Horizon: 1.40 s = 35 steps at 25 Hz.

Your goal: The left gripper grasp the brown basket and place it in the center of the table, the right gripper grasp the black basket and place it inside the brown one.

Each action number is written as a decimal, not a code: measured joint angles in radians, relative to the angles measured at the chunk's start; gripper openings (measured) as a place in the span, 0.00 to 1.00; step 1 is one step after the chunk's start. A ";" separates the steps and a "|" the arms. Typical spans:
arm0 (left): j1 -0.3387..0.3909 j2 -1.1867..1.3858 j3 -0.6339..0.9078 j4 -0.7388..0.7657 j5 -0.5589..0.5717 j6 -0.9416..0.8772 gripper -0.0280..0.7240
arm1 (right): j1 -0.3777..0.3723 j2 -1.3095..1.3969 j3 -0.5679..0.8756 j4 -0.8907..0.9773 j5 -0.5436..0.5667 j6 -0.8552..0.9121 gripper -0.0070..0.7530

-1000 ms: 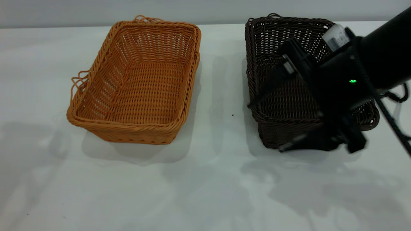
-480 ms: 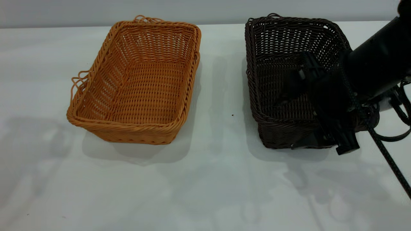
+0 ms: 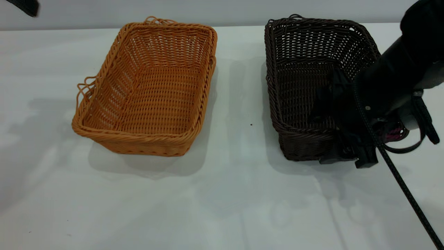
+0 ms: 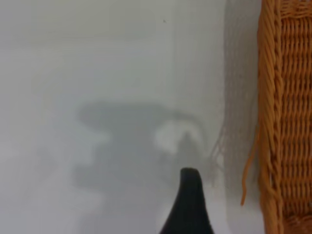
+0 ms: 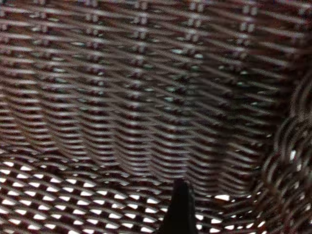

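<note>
Change: the right claw [image 3: 341,139] has been lowered over the near wall of the black-brown woven wicker basket [image 3: 305,69]; grip not yet confirmed.
Claw state: cannot be told, for both.
Meaning: the orange-tan wicker basket [image 3: 149,90] is not yet moved to the centre of the white surface [image 3: 222,201].

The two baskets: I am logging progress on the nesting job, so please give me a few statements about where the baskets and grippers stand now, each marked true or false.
1. The black basket sits inside the brown basket. False: they stand apart, side by side on the table.
2. The right gripper is at the near wall of the black basket. True: one finger reaches inside the basket and another shows outside the wall.
3. The left gripper holds the brown basket. False: in the left wrist view it hangs over bare table beside the basket, touching nothing.
4. The brown basket is empty. True.
5. The black basket lies tipped on its side. False: it rests upright on its base.
</note>
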 joint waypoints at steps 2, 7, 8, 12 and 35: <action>-0.007 0.071 -0.039 -0.036 0.000 0.025 0.78 | 0.000 0.000 -0.008 0.000 0.000 0.000 0.79; -0.061 0.245 -0.140 -0.091 0.000 0.068 0.78 | 0.000 0.000 -0.014 0.000 0.003 -0.004 0.79; -0.075 0.283 -0.161 -0.096 -0.002 0.069 0.78 | 0.000 0.000 -0.014 0.000 0.003 -0.008 0.79; -0.117 0.413 -0.229 -0.099 -0.019 0.070 0.78 | 0.000 0.000 -0.014 0.001 0.003 -0.030 0.79; -0.141 0.578 -0.268 -0.125 -0.056 0.102 0.17 | -0.032 0.000 -0.014 0.002 0.037 -0.073 0.27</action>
